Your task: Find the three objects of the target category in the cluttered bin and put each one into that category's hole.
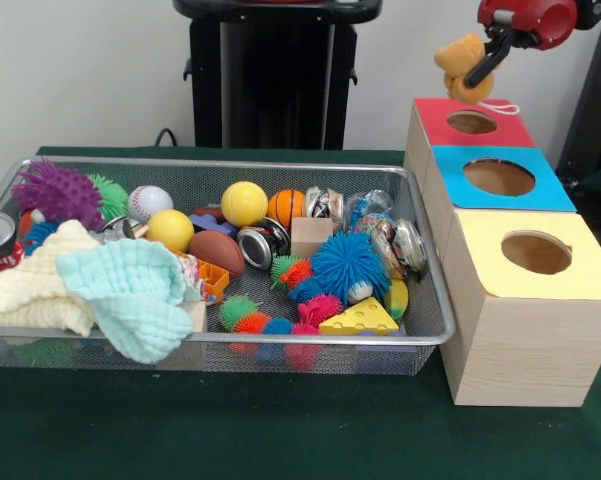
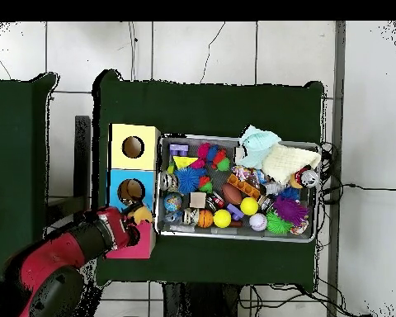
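A wire bin [image 1: 420, 262] of mixed toys is set on green cloth. Three boxes are ranged beside it, topped red [image 1: 470, 122], blue [image 1: 498, 177] and yellow [image 1: 536, 253], each with a round hole. An orange toy [image 1: 463, 67] is held by the gripper [image 1: 485, 60] above the red box.

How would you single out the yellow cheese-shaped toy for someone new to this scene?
Start at the wire mesh bin on the green table and go to its front corner nearest the yellow-topped wooden box. The cheese wedge lies there, just below the big blue spiky ball. It alone is a flat-sided yellow wedge with holes.
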{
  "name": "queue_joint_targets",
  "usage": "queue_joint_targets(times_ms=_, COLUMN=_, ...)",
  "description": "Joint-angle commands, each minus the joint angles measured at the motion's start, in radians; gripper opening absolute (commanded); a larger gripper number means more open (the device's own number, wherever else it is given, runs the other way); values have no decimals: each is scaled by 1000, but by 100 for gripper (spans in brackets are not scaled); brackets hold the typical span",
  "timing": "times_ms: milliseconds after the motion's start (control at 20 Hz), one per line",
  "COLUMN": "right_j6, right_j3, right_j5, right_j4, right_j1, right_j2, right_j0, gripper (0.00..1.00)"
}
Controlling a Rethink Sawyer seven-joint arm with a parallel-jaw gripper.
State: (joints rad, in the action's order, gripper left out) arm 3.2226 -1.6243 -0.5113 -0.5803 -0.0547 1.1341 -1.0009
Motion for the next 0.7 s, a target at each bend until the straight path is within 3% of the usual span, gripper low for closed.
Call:
queue_joint_targets(times_ms=50, right_j6=1, right_j3=33, right_j5=49, right_j4=84, right_j1=43, right_j2=-155, right_j0=18, gripper=0)
queue_joint_targets(times_ms=700, right_j6=78, right_j3=66, right_j5=93, right_j4=86, right_j1=130, right_j2=-150, right_j0=-15, gripper=0)
